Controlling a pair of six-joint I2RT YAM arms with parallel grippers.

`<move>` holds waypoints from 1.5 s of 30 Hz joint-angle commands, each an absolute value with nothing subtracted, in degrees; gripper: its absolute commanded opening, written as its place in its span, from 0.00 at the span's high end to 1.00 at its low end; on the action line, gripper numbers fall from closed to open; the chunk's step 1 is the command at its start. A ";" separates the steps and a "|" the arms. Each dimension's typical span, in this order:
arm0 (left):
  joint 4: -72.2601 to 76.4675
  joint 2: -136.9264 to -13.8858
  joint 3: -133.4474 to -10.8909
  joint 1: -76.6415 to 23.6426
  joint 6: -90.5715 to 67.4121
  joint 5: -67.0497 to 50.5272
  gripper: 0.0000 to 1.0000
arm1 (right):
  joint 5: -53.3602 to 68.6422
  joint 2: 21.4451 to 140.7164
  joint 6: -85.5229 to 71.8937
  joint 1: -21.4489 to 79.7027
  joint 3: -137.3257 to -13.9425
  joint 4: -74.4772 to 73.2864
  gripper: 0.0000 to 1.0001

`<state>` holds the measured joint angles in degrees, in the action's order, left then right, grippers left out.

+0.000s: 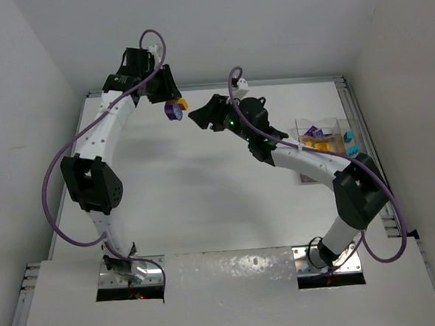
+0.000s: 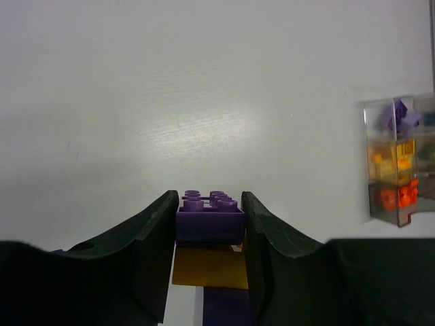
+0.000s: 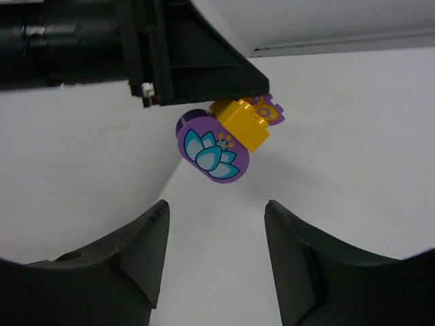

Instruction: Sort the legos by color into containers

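Left gripper (image 2: 210,206): clenched on a purple brick (image 2: 211,223), which sits on top of a small stack. Under it is a yellow brick (image 3: 243,123), then a round purple piece (image 3: 212,153) with a printed flower.

The stack hangs above the table (image 1: 205,201), well away from the containers (image 1: 301,132), on their far-left side.

Right gripper (image 3: 214,216): fingers spread, holding nothing. It sits between the containers and the stack, facing the stack from just beside it without touching.

The containers hold sorted legos (image 2: 401,157): purple, yellow and orange in separate compartments, with teal (image 1: 349,136) at the outer side.
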<state>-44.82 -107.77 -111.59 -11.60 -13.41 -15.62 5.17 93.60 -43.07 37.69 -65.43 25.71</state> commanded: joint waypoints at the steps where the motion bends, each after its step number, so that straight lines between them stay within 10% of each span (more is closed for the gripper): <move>1: -41.22 -107.13 -114.95 -12.04 -20.74 -8.62 1.00 | -1.40 96.67 -61.74 37.97 -67.83 32.61 0.42; 14: -39.37 -108.19 -115.49 -12.30 -18.46 -8.96 1.00 | 3.77 103.71 -69.97 38.41 -74.80 33.04 0.12; 23: -38.14 -108.81 -116.81 -12.30 -19.16 -15.64 1.00 | 6.25 106.00 -56.55 39.11 -76.20 31.65 0.16; 33: -40.34 -110.74 -121.02 -12.39 -22.66 -6.68 1.00 | -25.32 100.45 10.43 51.06 -64.78 47.41 0.16; 45: -40.43 -111.27 -123.05 -12.92 -25.40 -7.38 1.00 | -29.70 118.99 16.96 52.47 -84.62 55.99 0.24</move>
